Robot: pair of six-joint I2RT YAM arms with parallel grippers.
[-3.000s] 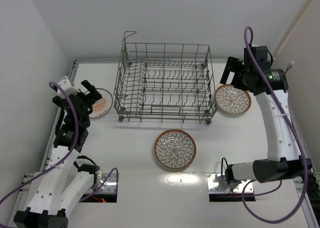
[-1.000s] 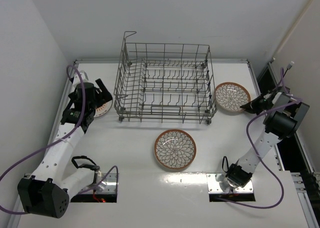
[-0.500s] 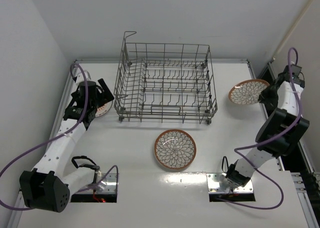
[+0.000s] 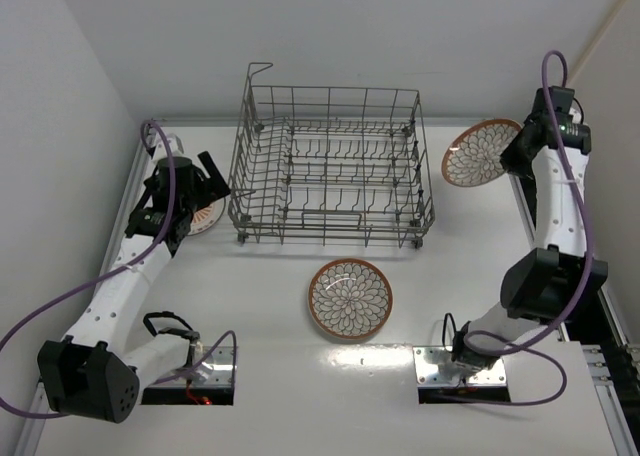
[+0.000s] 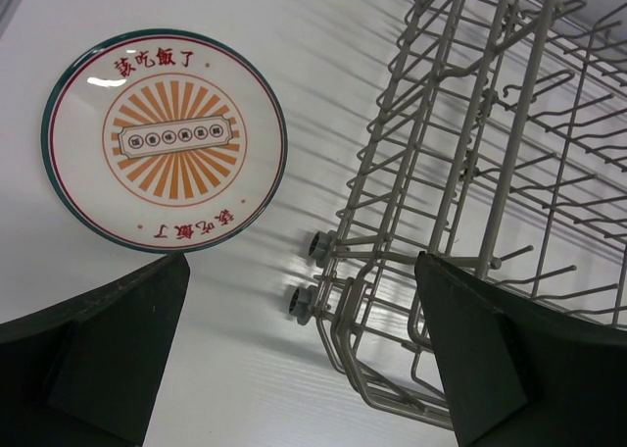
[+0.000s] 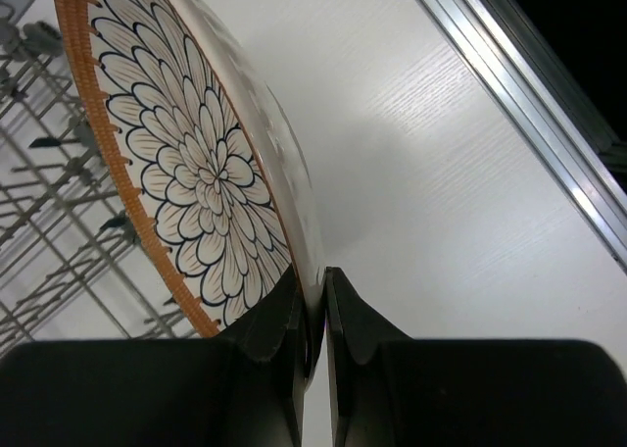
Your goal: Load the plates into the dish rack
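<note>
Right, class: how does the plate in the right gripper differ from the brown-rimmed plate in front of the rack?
The gripped plate is raised and tilted, its rim pinched by the right gripper; the brown-rimmed plate lies flat on the table, untouched. Both are round with petal patterns.

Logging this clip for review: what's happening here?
The right end effector is shut on the rim of the orange-rimmed plate, holding it tilted in the air beside the right side of the dish rack. The left end effector is open above the sunburst plate, which lies left of the rack. The brown-rimmed plate lies in front of it. No plate is loaded yet.
</note>
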